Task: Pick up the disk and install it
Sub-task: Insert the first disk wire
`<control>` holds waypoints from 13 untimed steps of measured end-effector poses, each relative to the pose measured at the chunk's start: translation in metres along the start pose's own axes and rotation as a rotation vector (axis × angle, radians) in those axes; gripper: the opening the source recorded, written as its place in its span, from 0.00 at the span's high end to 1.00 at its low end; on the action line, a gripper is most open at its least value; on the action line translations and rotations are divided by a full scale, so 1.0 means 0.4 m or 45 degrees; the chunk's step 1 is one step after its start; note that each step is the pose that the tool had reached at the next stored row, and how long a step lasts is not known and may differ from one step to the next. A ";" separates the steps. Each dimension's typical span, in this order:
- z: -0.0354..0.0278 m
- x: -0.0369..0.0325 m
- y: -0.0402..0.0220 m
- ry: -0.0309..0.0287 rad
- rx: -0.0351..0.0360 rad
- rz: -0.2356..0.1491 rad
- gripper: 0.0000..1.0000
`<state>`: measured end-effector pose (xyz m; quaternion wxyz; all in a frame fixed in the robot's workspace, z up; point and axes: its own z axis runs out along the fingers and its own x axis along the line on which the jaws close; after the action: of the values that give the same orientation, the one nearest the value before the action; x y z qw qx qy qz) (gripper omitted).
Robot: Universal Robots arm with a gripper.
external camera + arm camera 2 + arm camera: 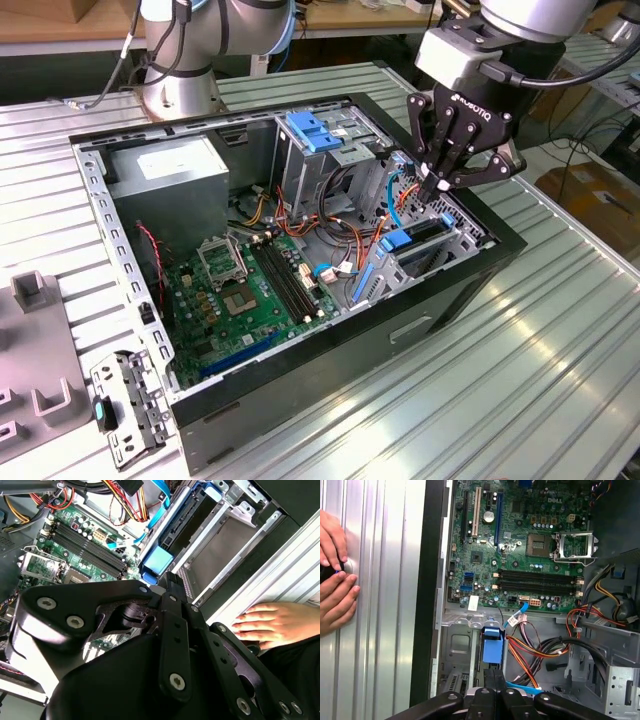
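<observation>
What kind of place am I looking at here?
Probably a robotics lab or test bench: an open computer case lies on a ribbed metal table, with a robot arm's base standing beside it.

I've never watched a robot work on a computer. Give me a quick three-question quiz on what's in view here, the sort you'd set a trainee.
1. True or false: the gripper hangs over the grey power-supply box.
2. The tab at the end of the disk is: A red, B blue, C yellow.
3. In the first wrist view, what rests on the ribbed table beside the computer case?
Key: 1 false, it hangs over the drive bay at the exterior view's right; 2 B; 3 a person's hands.
</observation>
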<state>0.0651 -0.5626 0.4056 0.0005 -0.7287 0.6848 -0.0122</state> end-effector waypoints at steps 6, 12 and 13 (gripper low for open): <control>0.000 0.000 0.000 0.0001 0.0000 0.000 0.89; 0.000 0.000 -0.012 0.0001 -0.0001 0.000 0.89; 0.000 0.001 -0.020 0.0000 -0.0001 0.000 0.89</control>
<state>0.0731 -0.5624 0.4056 0.0005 -0.7287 0.6847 -0.0121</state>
